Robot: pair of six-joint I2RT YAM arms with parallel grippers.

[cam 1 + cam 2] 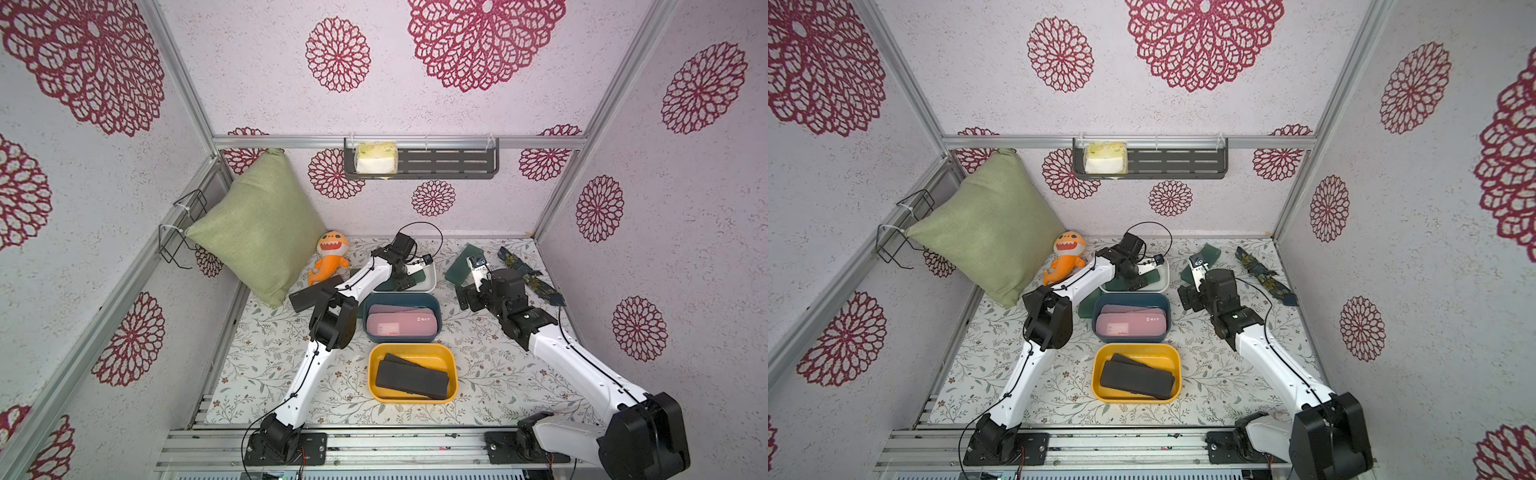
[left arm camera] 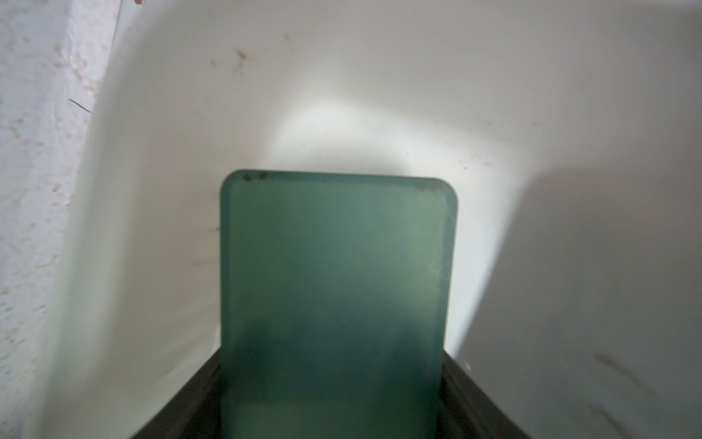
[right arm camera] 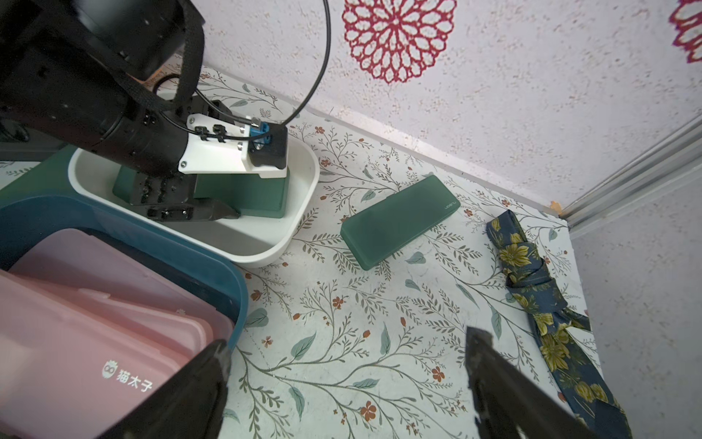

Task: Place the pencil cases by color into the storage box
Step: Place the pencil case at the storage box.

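Pinched across its width between the fingers (image 2: 190,399) of the left gripper (image 2: 332,355): a dark green pencil case (image 2: 334,266), down inside the white bin (image 3: 304,213), rounded end toward the bin's wall. Just outside that bin, on the floral tablecloth (image 3: 342,304): a second green case (image 3: 399,220), lying flat, touching nothing. Half hidden under the left arm, beside the blue bin (image 1: 399,338): a third green case (image 1: 1086,306). Stacked inside the blue bin: pale pink cases (image 1: 401,322), exact count hard to tell. In the yellow bin (image 1: 432,353), nearest the arm bases: two black cases (image 1: 411,380), overlapping. Out on the cloth near the orange plush shark (image 1: 330,259): one more black case (image 1: 311,295), partly under the left arm. Hovering above the cloth near the blue bin's corner: the right gripper (image 3: 347,340), jaws spread wide, nothing between them. Farther to its right, along the side wall: a dark blue floral necktie (image 3: 532,273). Propped in the far left corner: a green pillow (image 1: 257,232).
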